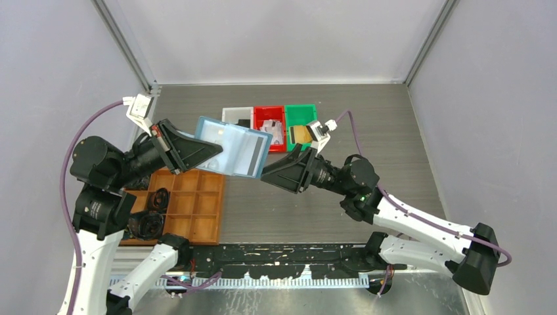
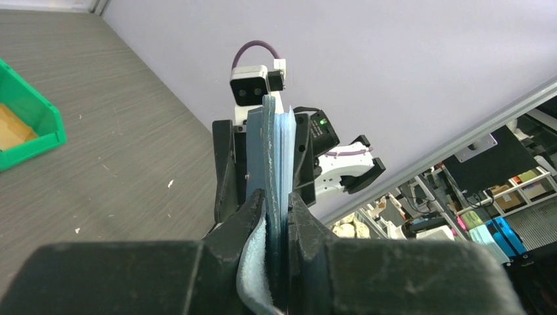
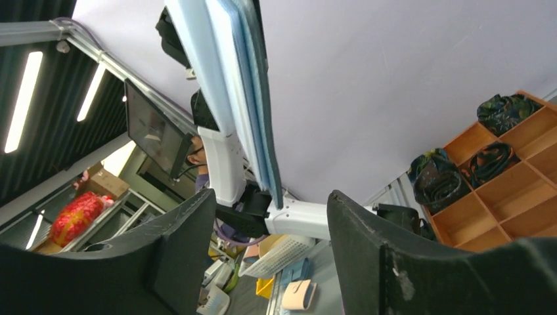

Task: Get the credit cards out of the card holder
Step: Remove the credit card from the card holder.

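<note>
Card holder (image 1: 231, 146) hangs above the table (image 1: 394, 131), pinched at one end in my left gripper (image 2: 276, 211), its free edge between the spread fingers (image 3: 177, 249) of my right gripper (image 1: 270, 172), and I fear they clamp the soft holder itself, not a credit card (image 1: 244, 157), and tug it loose.

Top view high overhead looking down, wrist views close along jaws, facing each other (card holder (image 1: 233, 146) shared).
</note>
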Robot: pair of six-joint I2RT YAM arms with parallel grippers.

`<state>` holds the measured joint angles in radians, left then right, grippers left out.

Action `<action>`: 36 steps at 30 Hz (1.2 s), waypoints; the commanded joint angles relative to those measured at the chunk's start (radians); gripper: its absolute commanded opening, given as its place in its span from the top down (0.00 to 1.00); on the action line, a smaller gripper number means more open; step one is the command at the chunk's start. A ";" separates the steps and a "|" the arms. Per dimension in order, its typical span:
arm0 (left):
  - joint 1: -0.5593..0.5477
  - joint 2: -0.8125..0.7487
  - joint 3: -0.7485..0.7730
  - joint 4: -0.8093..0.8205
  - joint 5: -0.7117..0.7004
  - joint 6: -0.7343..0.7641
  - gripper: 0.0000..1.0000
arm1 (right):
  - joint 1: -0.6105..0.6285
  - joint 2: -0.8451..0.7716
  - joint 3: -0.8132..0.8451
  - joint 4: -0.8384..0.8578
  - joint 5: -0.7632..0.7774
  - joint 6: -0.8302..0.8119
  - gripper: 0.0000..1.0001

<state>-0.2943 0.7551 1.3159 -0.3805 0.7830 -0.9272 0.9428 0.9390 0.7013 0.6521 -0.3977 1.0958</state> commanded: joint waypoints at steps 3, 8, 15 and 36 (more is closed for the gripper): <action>0.004 -0.003 0.004 0.081 0.030 -0.015 0.98 | 0.020 0.073 0.069 0.123 0.084 -0.021 0.42; 0.004 -0.007 -0.012 0.081 0.047 -0.012 0.98 | 0.028 0.122 0.120 0.148 0.105 -0.028 0.41; 0.004 -0.015 -0.015 0.063 0.026 0.012 0.98 | 0.030 0.098 0.156 0.146 0.079 -0.042 0.68; 0.004 -0.022 -0.107 0.030 0.044 0.101 0.43 | 0.096 0.079 0.548 -0.875 0.186 -0.374 0.99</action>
<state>-0.2924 0.7254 1.2144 -0.4225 0.7612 -0.8116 1.0088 0.9852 1.1625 -0.0624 -0.2634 0.8055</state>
